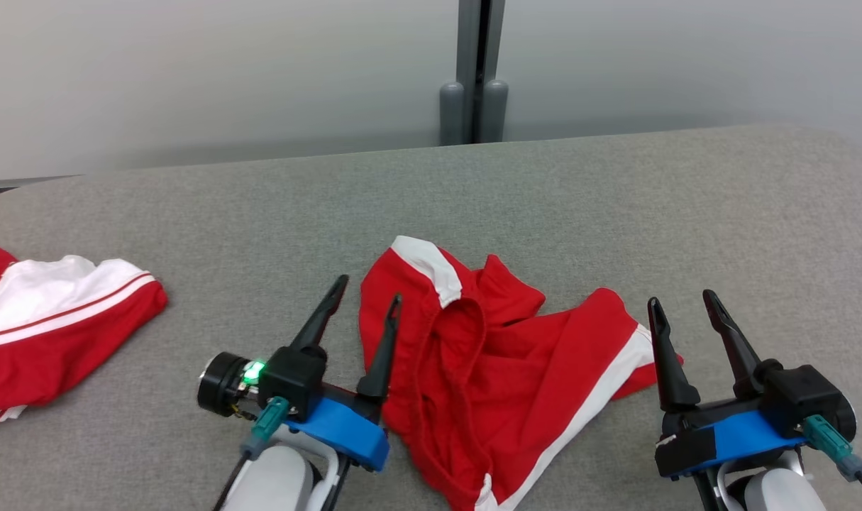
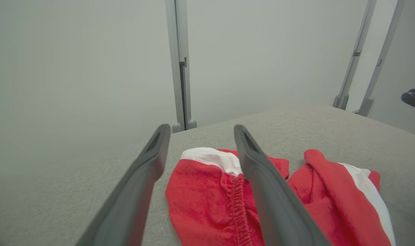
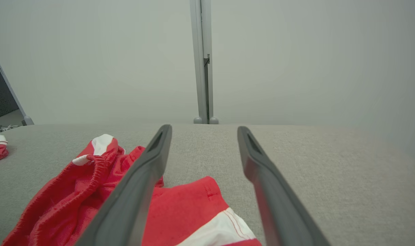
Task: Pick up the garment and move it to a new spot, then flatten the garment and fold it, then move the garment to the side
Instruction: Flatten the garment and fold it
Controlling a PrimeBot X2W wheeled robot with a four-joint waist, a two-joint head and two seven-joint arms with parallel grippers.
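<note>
Garment [image 1: 501,369] crumpled on table [image 1: 615,199], both claws spread, empty.
Red with white stripes, it lies bunched on the grey top between left gripper [image 1: 369,291] and right gripper [image 1: 682,299], elastic waistband showing near its middle. Each gripper's fingers stand wide apart and hold nothing. The left one's inner finger overlaps the garment's left edge, the right one's its right corner; whether either touches cloth I cannot tell. A folded piece [image 1: 54,319], also red and white, lies well apart at the table's left edge. A grey post [image 1: 473,71] stands behind the far edge.
</note>
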